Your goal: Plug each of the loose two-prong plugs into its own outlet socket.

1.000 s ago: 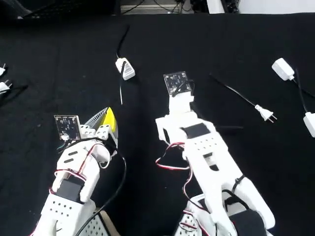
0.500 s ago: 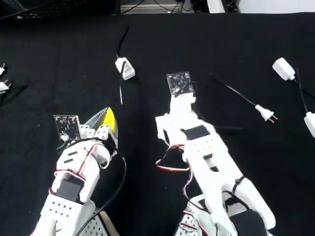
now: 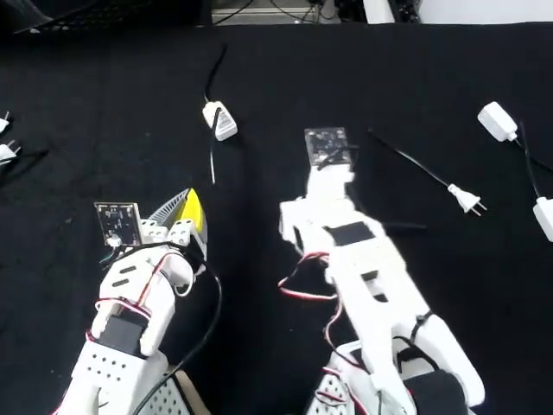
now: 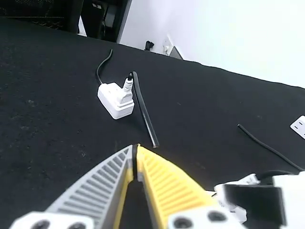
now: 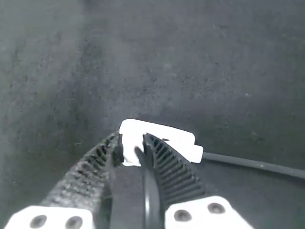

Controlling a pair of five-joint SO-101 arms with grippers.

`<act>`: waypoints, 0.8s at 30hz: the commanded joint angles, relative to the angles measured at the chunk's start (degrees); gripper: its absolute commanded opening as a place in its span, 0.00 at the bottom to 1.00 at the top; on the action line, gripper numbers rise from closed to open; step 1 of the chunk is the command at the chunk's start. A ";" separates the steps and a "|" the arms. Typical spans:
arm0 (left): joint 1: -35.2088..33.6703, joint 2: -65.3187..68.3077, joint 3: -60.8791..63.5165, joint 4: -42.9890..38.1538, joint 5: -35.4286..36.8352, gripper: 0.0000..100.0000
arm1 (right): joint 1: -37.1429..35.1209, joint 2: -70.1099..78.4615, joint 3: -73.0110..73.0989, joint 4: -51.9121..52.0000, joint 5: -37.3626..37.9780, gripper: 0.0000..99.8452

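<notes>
landmark: white wedge-shaped plastic outlet socket (image 3: 221,121) (image 4: 115,101), far centre of the black cloth-covered worktop (image 3: 104,86). A black-cabled plug is seated in one end. A second black cable leaves the other end.
left end effector (image 3: 190,194) (image 4: 135,149): one grey and one yellow ribbed finger, pressed together, nothing between them. It sits nearer the arm bases than the socket and slightly to its left. Tips point toward the socket, well apart from it.
right end effector (image 5: 133,145): dark ribbed fingers pinching a black-cabled plug at the end of a white rectangular plastic block with a black cable (image 5: 167,137), low over the cloth.
right arm (image 3: 354,251): white printed arm, stretched out to the right of the socket. Its wrist is a little nearer the bases than the socket.
loose plug: white two-prong plug on a thin black cable (image 3: 467,201), lying flat, well to the right of the socket. Prongs point away from the socket.
spare blocks: white rounded plastic block (image 3: 498,121), further right of the socket than the loose plug. Another white block at the worktop edge (image 3: 544,218), nearer the bases, with a black cable running between the two.
far left of socket: small white plug pieces (image 3: 5,154) at the worktop edge, too small to make out.
</notes>
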 commanded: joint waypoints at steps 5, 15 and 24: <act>-0.04 -0.18 0.84 -0.62 0.18 0.03 | 9.85 0.22 0.40 2.46 0.09 0.01; -0.04 -0.35 0.84 -0.79 0.18 0.03 | 6.42 0.13 -5.41 5.36 -0.26 0.01; -0.31 1.23 0.84 -6.15 -0.09 0.03 | 6.15 -11.38 -0.92 5.10 -0.53 0.01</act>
